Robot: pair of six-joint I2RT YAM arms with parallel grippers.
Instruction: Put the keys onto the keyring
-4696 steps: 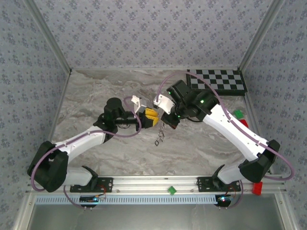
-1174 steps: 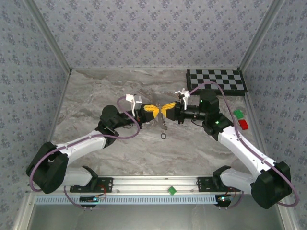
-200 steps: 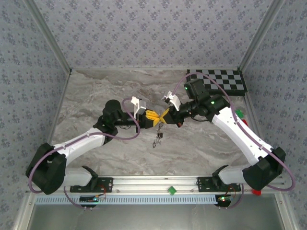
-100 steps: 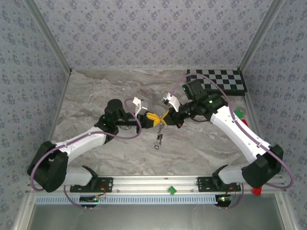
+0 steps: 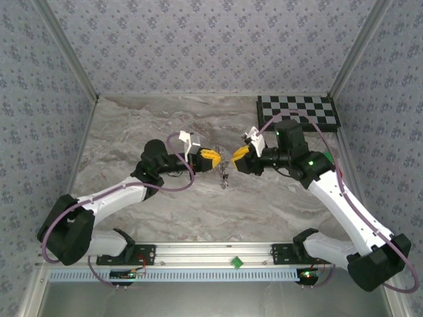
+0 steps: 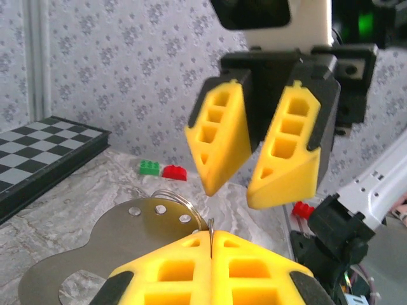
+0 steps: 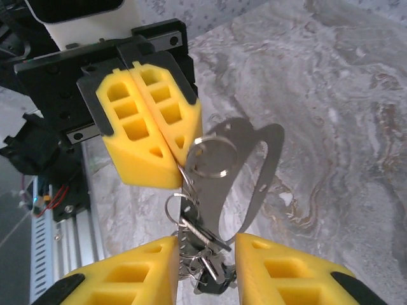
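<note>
Left gripper [image 7: 177, 155] clenched on the keyring [image 7: 213, 155]; keys [image 7: 206, 270] dangle below beside a flat metal tag [image 7: 264, 165]. Right gripper [image 6: 240, 190] is released, short of the bunch. Green brick [image 6: 151, 167] lies beyond.

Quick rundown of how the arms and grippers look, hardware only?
Left arm and right arm: white links, black joint housings, looping purple cables. The right arm carries a green status light. Left gripper and right gripper: yellow wedge fingers with rectangular pockets, set in black holders. A white camera bracket sits at each wrist.
</note>
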